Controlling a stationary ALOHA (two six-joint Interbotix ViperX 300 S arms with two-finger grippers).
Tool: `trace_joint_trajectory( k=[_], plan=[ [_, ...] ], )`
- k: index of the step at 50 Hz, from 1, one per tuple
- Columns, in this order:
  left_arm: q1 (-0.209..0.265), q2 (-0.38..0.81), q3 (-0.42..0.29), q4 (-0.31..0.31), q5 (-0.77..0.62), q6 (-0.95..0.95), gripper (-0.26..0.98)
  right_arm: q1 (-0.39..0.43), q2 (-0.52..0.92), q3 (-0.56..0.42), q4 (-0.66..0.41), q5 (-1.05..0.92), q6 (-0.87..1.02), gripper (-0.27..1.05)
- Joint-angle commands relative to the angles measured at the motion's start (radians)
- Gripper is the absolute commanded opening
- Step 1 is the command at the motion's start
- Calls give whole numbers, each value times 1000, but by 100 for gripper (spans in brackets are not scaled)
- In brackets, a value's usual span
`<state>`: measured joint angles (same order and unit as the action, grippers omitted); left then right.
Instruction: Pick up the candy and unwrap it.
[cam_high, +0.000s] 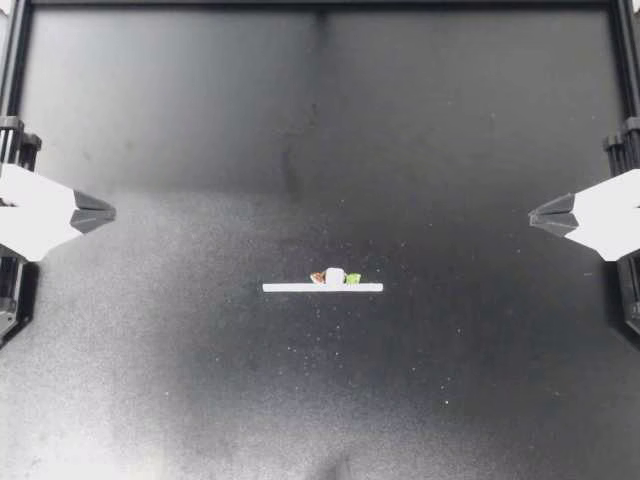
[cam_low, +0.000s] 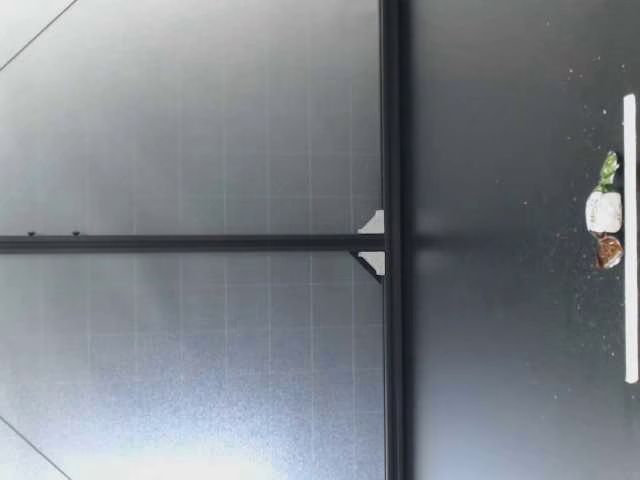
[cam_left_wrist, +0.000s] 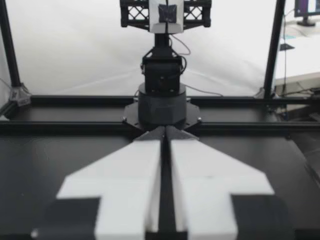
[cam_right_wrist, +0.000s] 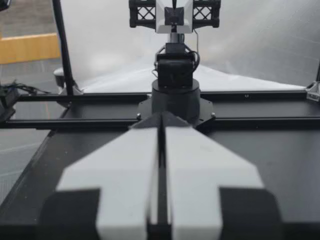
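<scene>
A small wrapped candy, white in the middle with a brown twist at one end and a green twist at the other, lies on the black table against a thin white strip. The low view shows the candy beside the strip, on the side farther from that camera. My left gripper rests at the table's left edge, shut and empty, far from the candy. My right gripper rests at the right edge, also shut and empty. Each wrist view shows its own gripper with fingers pressed together, facing the other arm's base.
Black frame rails border the table at the back and sides. The opposite arm's base stands ahead of my left gripper, and likewise the other base ahead of my right gripper.
</scene>
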<state>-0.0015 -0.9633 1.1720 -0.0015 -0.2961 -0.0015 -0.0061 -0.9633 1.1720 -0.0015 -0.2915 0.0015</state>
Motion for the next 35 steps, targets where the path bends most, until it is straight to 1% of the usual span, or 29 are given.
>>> trace_joint_trajectory(
  k=[1,9,16,21,30,35],
  plan=[
    [-11,11,-9,0,-29,15,-8,-3,3,-9,-3,-11,-2,-13],
    [-11,12,18,-2,-100,21,-10,-3,57,-14,-8,-69,0,-14],
    [-11,32,48,0,-158,60,-10,-11,186,-48,-8,-72,2,-14],
    [-12,52,57,-2,-170,89,-10,-18,324,-100,-6,-28,6,-14],
    [-11,92,48,-2,-172,100,-10,-25,535,-219,-8,126,6,-13],
    [-11,104,46,-2,-172,98,-10,-26,621,-276,-8,202,8,-11]
  ],
)
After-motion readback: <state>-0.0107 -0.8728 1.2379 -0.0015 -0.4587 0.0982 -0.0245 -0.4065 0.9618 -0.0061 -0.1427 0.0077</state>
